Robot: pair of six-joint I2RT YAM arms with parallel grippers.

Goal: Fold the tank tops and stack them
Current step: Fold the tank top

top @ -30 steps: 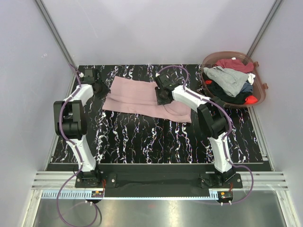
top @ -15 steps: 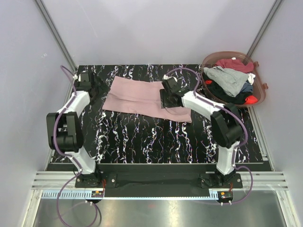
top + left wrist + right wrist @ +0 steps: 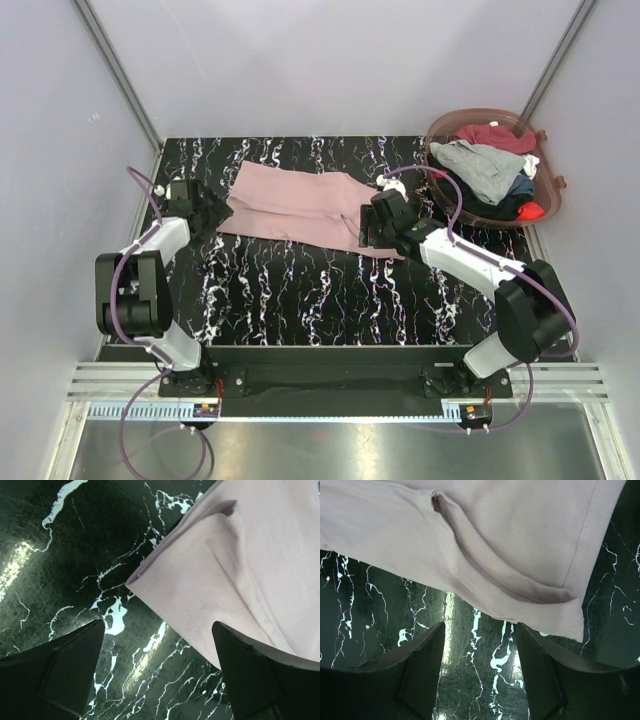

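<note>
Pale grey walls box in the black, white-veined marble-pattern table [image 3: 300,300]. Spread flat across its far half, towards 12 o'clock, lies the plain dusty pink ribbed tank top [image 3: 295,205], doubled over on itself with one folded corner pointing to 9 o'clock. Over at 2 o'clock sits the round brownish translucent plastic basket [image 3: 553,185], heaped with more tops – a grey one [image 3: 485,168] on the pile, maroon [image 3: 495,135] behind it, black [image 3: 480,200] beneath, a scrap of red [image 3: 532,211] at the rim.

Now the arms. The left gripper [image 3: 207,211] is at the pink top's 9 o'clock corner, jaws spread wide and holding nothing – its wrist view shows that corner lying between the parted fingers [image 3: 75,655]. The right gripper [image 3: 372,232] is at the garment's 4 o'clock corner, released too, with the hem and an armhole seam on the table just beyond its fingertips [image 3: 427,660].
</note>
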